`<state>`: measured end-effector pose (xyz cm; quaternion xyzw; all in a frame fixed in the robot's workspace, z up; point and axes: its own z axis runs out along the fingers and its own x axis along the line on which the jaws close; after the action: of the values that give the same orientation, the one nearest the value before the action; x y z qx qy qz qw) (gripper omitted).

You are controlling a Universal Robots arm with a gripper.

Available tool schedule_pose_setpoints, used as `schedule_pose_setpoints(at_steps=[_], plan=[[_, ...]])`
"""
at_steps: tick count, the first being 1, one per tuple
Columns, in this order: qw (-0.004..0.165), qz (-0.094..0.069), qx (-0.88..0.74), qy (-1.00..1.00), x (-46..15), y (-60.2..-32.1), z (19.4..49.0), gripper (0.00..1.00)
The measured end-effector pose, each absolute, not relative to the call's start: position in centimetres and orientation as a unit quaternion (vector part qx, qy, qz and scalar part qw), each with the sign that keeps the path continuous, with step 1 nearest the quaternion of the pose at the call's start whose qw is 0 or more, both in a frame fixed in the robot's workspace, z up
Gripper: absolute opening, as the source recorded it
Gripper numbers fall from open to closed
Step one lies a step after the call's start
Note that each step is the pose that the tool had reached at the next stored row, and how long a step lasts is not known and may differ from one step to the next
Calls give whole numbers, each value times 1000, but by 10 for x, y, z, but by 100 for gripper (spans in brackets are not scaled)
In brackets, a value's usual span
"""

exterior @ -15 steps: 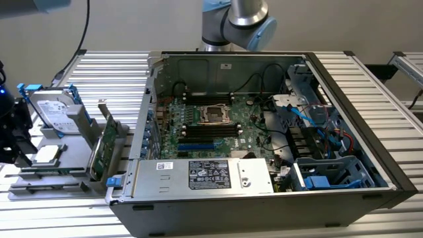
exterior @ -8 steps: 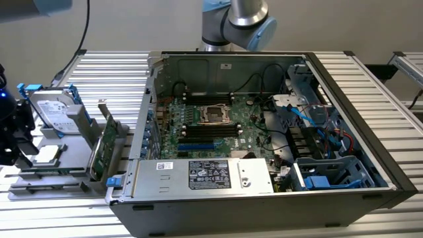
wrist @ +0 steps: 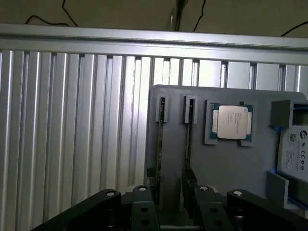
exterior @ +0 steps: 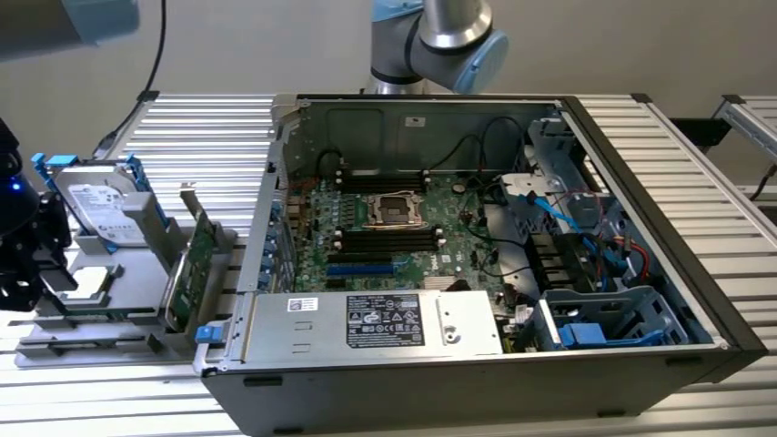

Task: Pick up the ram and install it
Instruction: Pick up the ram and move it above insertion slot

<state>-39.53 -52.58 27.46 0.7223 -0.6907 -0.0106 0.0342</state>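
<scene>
Black gripper (wrist: 172, 192) jaws apart, empty, over grey tray (wrist: 226, 163) at exterior view's 9 o'clock. Slim green ram stick (wrist: 189, 139) stands edge-on in its slot near the fingertips, beside square silver processor (wrist: 232, 121). Long axis looks 12–6.

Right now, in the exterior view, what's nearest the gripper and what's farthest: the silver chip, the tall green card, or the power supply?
1. Silver chip, on the gray tray beside the gripper.
2. Tall green card, upright at the tray's side toward the exterior view's right.
3. Power supply, inside the computer case, farthest right.
</scene>
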Motion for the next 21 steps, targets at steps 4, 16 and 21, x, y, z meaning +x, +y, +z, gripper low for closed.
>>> schedule_pose_setpoints(at_steps=[4, 16, 21], plan=[[35, -10, 721, -692, -395, -526, 268, 36], [36, -9, 719, -694, -397, -528, 249, 36], [36, -9, 719, -694, -397, -530, 243, 36]])
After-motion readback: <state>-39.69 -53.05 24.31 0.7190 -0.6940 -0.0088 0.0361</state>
